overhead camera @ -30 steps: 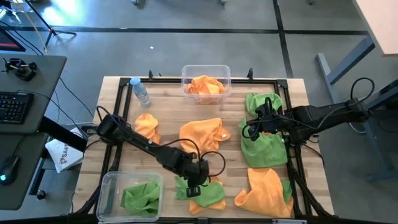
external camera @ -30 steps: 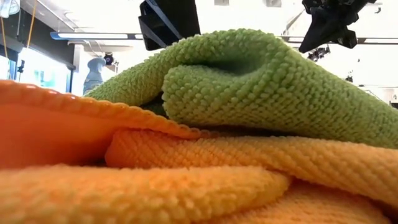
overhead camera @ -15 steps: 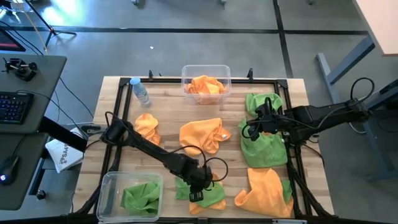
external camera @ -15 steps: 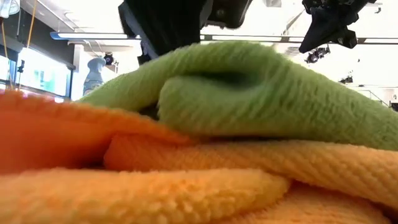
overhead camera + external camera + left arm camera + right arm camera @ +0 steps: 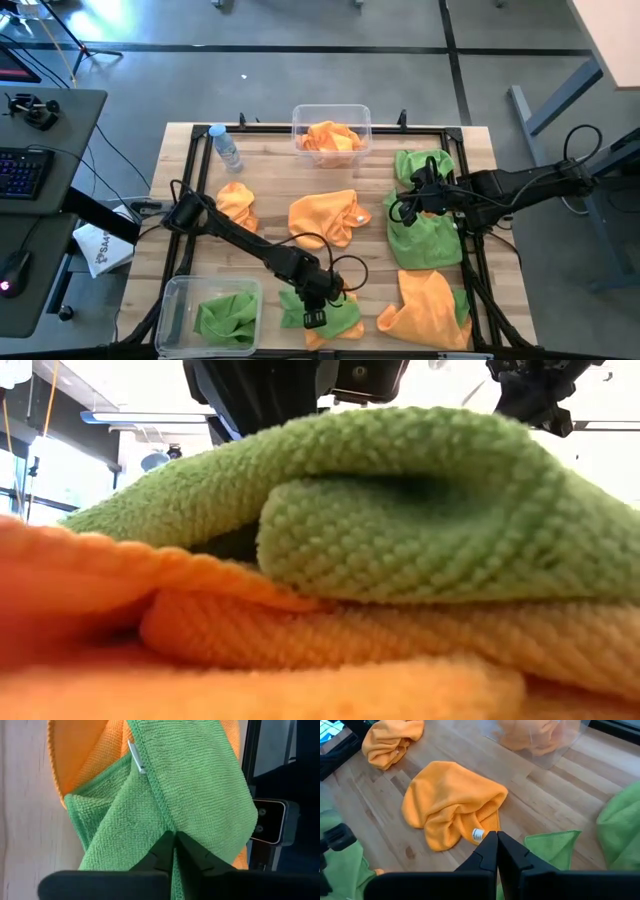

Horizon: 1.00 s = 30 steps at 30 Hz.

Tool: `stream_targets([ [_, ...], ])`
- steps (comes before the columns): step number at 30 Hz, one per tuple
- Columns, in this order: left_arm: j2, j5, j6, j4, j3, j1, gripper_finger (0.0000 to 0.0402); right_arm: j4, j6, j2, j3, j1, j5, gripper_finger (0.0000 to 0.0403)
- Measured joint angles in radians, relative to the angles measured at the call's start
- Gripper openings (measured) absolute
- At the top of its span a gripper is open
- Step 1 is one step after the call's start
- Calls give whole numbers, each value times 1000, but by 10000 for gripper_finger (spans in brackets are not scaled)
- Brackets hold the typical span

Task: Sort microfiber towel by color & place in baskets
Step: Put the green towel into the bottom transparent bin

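Observation:
My left gripper (image 5: 316, 306) is down on a green towel (image 5: 338, 316) near the table's near edge and is shut on it. That towel lies partly on an orange towel (image 5: 80, 755) and fills the low view (image 5: 400, 490). My right gripper (image 5: 404, 210) is shut and empty, above the table beside a green towel (image 5: 425, 240) at the right. One clear basket (image 5: 300, 118) at the far edge holds orange towels. The other basket (image 5: 178, 296) at the near left holds a green towel. My left gripper pinches the green towel between its two fingers at a hemmed edge (image 5: 168, 824) that runs into the fingertips. The fingers come from above, pointing down. The towel lies slack on the orange towel and the table; I cannot tell how many layers are held.
Loose orange towels lie at the left (image 5: 236, 204), the centre (image 5: 325, 216) and the near right (image 5: 425, 305). Another green towel (image 5: 424, 165) lies at the far right. A small water bottle (image 5: 226, 147) stands at the far left. A small camera (image 5: 270, 822) sits at the near edge.
My left gripper has moved toward the table's near edge, onto the green towel. In the low view the towel's top fold has bulged and shifted, and the orange towel under it has shifted too.

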Motion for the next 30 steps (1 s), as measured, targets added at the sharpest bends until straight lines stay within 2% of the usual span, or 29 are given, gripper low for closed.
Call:
stream_targets([
  [8,-83,-16,21,-87,0,24,1,-5,0,0,0,0,1,0],
  [18,-341,-247,37,-143,0,36,0,-12,0,0,0,0,1,0],
  [30,-630,-581,5,-187,1,-20,0,-12,53,31,0,0,10,0],
])
